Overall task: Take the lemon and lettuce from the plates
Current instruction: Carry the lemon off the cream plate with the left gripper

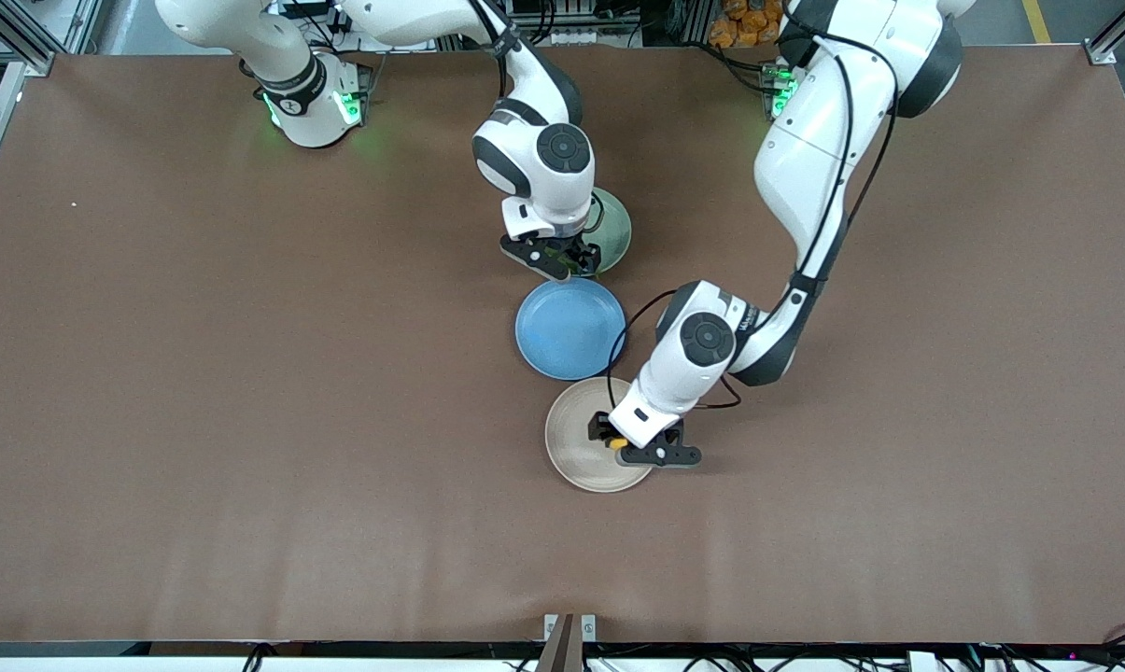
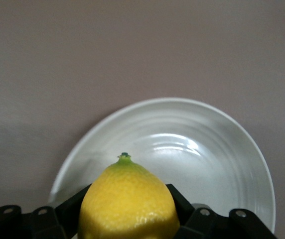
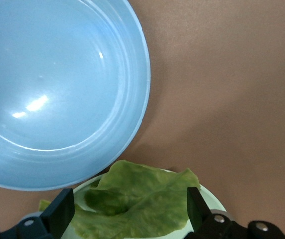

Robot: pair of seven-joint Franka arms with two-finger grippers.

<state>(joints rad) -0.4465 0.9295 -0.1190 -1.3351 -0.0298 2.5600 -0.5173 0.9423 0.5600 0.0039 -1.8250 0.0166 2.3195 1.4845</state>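
The lemon (image 2: 127,199) is yellow with a green tip and sits between the fingers (image 2: 69,209) of my left gripper (image 2: 127,221), which is shut on it over the beige-cream plate (image 2: 207,149). In the front view the left gripper (image 1: 629,446) and the lemon (image 1: 618,443) are over that plate. My right gripper (image 3: 127,211) is open, its fingers (image 3: 58,213) wide on either side of the lettuce (image 3: 137,199), which lies on the mint green plate (image 3: 211,200). In the front view the right gripper (image 1: 562,261) covers the lettuce on that plate (image 1: 615,229).
An empty blue plate (image 1: 569,329) lies between the two task plates, close to both; it also fills much of the right wrist view (image 3: 58,89). Bare brown tabletop (image 1: 245,373) spreads toward both ends.
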